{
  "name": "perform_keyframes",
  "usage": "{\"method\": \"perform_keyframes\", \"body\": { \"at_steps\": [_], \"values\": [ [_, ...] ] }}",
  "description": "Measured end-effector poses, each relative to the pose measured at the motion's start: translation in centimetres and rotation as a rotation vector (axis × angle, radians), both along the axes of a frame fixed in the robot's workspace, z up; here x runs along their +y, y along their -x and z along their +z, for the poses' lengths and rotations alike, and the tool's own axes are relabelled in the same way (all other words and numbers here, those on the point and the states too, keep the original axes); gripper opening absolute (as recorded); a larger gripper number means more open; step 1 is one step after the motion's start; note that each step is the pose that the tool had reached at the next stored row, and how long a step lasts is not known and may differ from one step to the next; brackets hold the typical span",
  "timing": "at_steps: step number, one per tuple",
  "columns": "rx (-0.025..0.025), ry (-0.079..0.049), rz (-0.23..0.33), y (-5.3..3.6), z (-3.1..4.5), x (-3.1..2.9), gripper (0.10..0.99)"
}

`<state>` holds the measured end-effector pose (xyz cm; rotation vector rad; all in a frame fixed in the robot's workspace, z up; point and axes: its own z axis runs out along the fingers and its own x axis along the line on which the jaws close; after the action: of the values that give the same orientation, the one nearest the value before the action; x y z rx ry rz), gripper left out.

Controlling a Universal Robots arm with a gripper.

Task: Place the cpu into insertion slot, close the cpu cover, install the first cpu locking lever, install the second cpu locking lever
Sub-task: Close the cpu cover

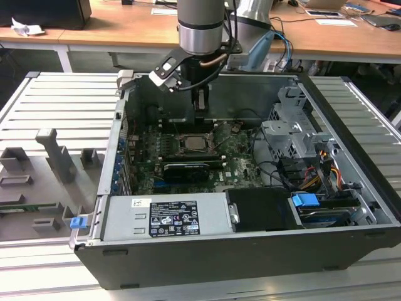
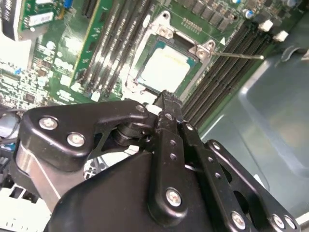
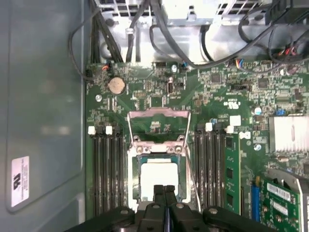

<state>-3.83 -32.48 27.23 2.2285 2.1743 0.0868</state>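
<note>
Ribbed table [image 1: 56, 100] bears the open computer case [image 1: 188, 251], where the cpu [image 3: 157, 176] lies in the insertion slot [image 3: 135, 169], the cpu cover [image 3: 158, 114] stands raised, and the pincer [image 3: 164, 189], fingers pressed together and empty, hangs over the chip, so closing the cover seems the step in hand, calling for a careful push on its frame.

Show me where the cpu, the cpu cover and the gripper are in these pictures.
cpu [image 3: 157, 175], first wrist view: middle of its pale top face.
cpu cover [image 3: 158, 114], first wrist view: the bar of the open metal frame farthest from the cpu.
gripper [image 3: 164, 189], first wrist view: midway between its shut fingertips.
</note>
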Motion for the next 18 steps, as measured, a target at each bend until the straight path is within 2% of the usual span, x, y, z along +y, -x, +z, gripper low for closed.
{"method": "perform_keyframes", "body": {
  "at_steps": [2, 4, 6, 9, 12, 13, 15, 18],
  "values": [
    [0.0, 0.0, 0.0, 0.0, 0.0, -0.5, 0.106],
    [0.0009, 0.0, 0.0, -0.46, -0.01, -0.59, 0.106],
    [0.0139, -0.004, 0.007, -2.32, 0.0, -0.6, 0.106],
    [0.0186, -0.009, 0.033, -3.03, -0.11, -0.6, 0.106],
    [0.028, -0.008, 0.043, -4.11, -0.23, -0.58, 0.106],
    [0.0322, -0.009, 0.043, -4.88, -0.27, -0.54, 0.106],
    [0.0333, -0.009, 0.043, -5.75, -0.35, -0.28, 0.106],
    [0.0333, -0.009, 0.043, -6.4, -0.43, 0.07, 0.106]
  ]
}}
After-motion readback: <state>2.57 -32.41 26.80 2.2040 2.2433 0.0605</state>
